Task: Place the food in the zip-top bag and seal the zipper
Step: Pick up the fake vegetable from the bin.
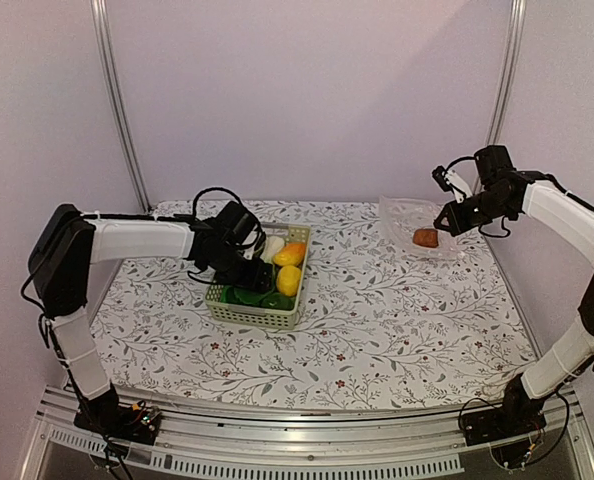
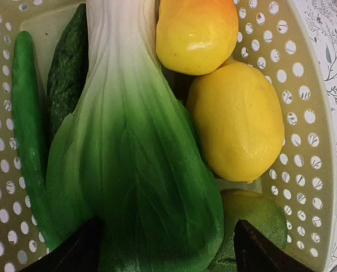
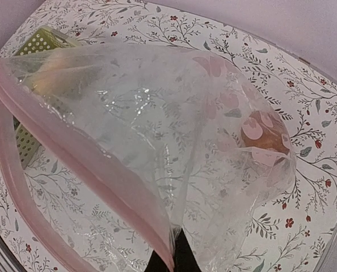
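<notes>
The food lies in a pale green basket [image 1: 259,312]: a leafy bok choy [image 2: 134,170], a yellow lemon [image 2: 236,122], an orange-yellow pepper [image 2: 197,34], two green cucumbers [image 2: 26,124] and a green fruit [image 2: 262,212]. My left gripper [image 2: 165,255] is low inside the basket and open, its fingers [image 2: 72,255] on either side of the bok choy's leafy end. At the back right, my right gripper [image 3: 177,260] is shut on the edge of the zip-top bag [image 3: 157,124] and holds its mouth up. The pink zipper [image 3: 83,170] hangs apart. A brown piece [image 3: 265,136] sits inside the bag.
The basket wall [image 2: 304,113] is close to the right of my left fingers. The floral tablecloth [image 1: 397,320] covers the table between basket and bag [image 1: 417,225]. Pale walls and metal posts [image 1: 117,100] enclose the back and sides.
</notes>
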Controlling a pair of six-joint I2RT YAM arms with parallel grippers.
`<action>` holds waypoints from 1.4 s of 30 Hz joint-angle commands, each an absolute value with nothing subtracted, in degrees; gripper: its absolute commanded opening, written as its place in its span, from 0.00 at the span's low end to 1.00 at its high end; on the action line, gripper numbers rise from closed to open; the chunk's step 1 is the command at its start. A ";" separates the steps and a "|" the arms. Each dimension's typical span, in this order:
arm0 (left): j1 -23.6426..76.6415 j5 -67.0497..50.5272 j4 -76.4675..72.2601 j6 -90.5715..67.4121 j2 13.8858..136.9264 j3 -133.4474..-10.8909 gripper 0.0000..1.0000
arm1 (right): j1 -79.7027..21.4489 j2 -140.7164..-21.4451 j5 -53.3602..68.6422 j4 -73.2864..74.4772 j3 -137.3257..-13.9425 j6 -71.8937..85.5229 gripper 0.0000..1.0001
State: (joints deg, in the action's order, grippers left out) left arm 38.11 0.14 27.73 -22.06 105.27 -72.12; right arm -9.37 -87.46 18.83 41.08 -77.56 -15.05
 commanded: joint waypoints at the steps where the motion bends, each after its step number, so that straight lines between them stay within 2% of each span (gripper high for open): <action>1: 37.29 -1.69 26.08 -20.19 107.41 -70.91 0.81 | -9.30 -85.96 19.93 40.68 -76.65 -15.47 0.00; 6: 37.18 0.66 25.85 -19.63 110.60 -71.30 0.81 | -9.28 -86.03 20.43 40.61 -76.31 -15.47 0.00; 13: 37.18 12.25 28.03 -20.83 115.22 -74.25 0.77 | -9.31 -86.34 21.15 40.69 -76.20 -15.14 0.00; 15: 37.18 13.62 27.61 -20.87 115.89 -74.44 0.71 | -9.31 -86.31 21.26 40.69 -76.12 -15.16 0.00; 18: 37.22 14.16 27.00 -20.85 115.72 -74.62 0.56 | -9.37 -86.14 21.10 40.69 -75.94 -15.29 0.00; 21: 37.46 14.80 27.26 -21.05 113.29 -74.76 0.45 | -9.32 -85.90 21.01 40.70 -75.94 -15.36 0.00; 30: 37.62 17.22 33.12 -17.14 102.21 -77.76 0.28 | -9.40 -85.83 19.26 40.66 -76.24 -15.83 0.00; 36: 37.75 13.80 41.37 -14.25 98.36 -85.38 0.20 | -10.72 -86.71 16.92 40.65 -77.09 -16.51 0.00; 42: 38.58 7.66 42.72 -13.88 93.70 -91.36 0.12 | -12.50 -87.75 14.37 40.25 -77.84 -16.95 0.00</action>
State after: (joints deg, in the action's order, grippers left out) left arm 37.98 12.49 40.21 -14.94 97.58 -87.18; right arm -11.40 -87.37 16.86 40.84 -76.51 -16.19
